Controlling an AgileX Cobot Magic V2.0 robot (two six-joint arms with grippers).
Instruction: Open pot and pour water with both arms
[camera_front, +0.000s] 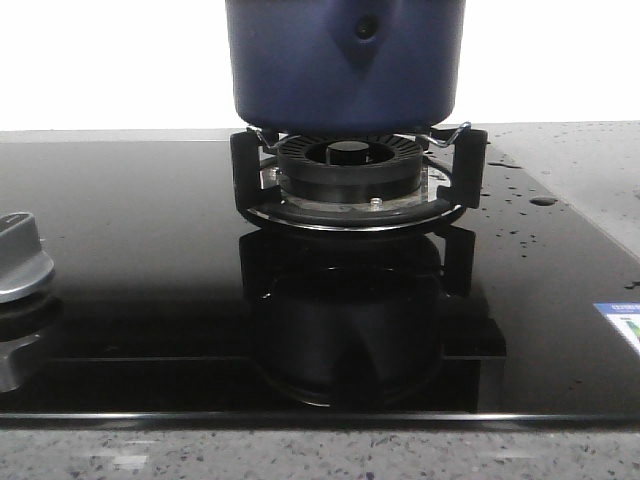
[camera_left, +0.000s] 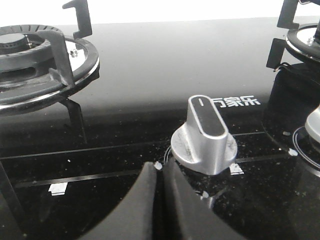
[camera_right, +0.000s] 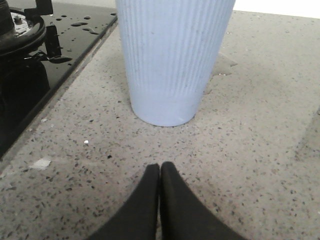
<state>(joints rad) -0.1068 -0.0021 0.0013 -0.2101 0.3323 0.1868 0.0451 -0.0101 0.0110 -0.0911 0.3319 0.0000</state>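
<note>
The pot (camera_front: 345, 65) sat on the black pan support (camera_front: 360, 185) over the ring burner (camera_front: 348, 165) at the back of the glossy black stove top (camera_front: 150, 260), its top cut off by the upper edge of the front view. A raised triangular mount with a round hole (camera_front: 366, 30) faced the camera. Water droplets (camera_front: 520, 200) speckled the glass and the speckled stone desk (camera_front: 580, 160) to the right of the burner. A silver knob (camera_front: 20, 258) showed at the left edge of the front view.

The left end effector (camera_left: 161, 167) was clenched, its dark fingertips pressed together with nothing between them, just in front of a silver control knob (camera_left: 205, 140) on the stove top; a second burner (camera_left: 30, 60) lay beyond.

The right end effector (camera_right: 160, 170) was likewise clenched and empty, low over the desk, near a pale blue ribbed cup (camera_right: 172, 55) standing upright beside the stove's edge, with a wet patch (camera_right: 225, 65) next to it
</note>
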